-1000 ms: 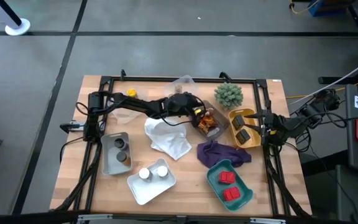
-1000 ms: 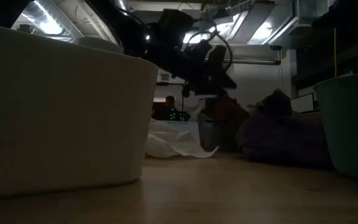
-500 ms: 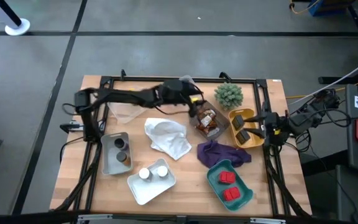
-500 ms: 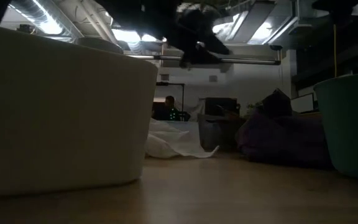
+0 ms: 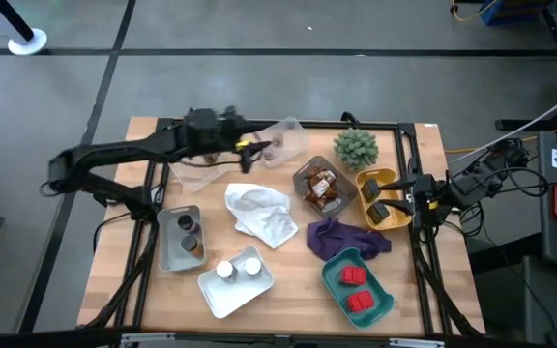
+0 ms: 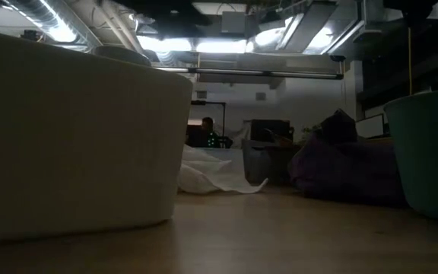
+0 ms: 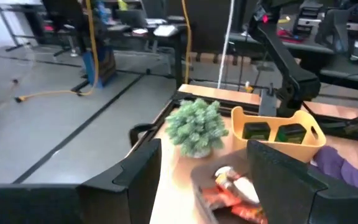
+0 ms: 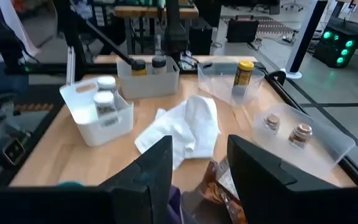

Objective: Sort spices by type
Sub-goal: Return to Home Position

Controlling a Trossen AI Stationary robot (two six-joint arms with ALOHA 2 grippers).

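Nearest on the wooden surface [image 5: 114, 280] sat a white bin [image 5: 216, 302] with two white-capped jars [image 5: 225, 272]. Off to its right was a teal bin [image 5: 380, 290] holding red boxes [image 5: 352, 275]. Just behind the white bin stood a gray bin [image 5: 170, 253] with two little jars [image 5: 186, 224] in it.

In the middle lay a crumpled white cloth [image 5: 259, 213] and, to its right, a purple cloth [image 5: 341, 237] reaching the teal bin's far rim. Beyond the cloths a dark bin [image 5: 303, 174] carried orange and brown packets [image 5: 322, 188]. A yellow bin [image 5: 390, 177] just beside it held two dark items [image 5: 372, 188].

The right hand [image 5: 406, 198] waited at the yellow bin's right side, by the surface's edge. Its wrist view showed its fingers [image 8: 157, 165] parted, with nothing between them.

Farther back stood a green plant [image 5: 356, 147]. Near the far edge the left hand [image 5: 257, 152] hung at the left end of a clear bin [image 5: 293, 135], its arm stretched across from the left side. Its fingers [image 7: 138, 177] were partly open and empty.

The right wrist view showed two small jars [image 8: 300, 132] in that clear bin, and a yellow-capped jar [image 8: 244, 71] in a second clear bin [image 8: 216, 78] farther to the left.
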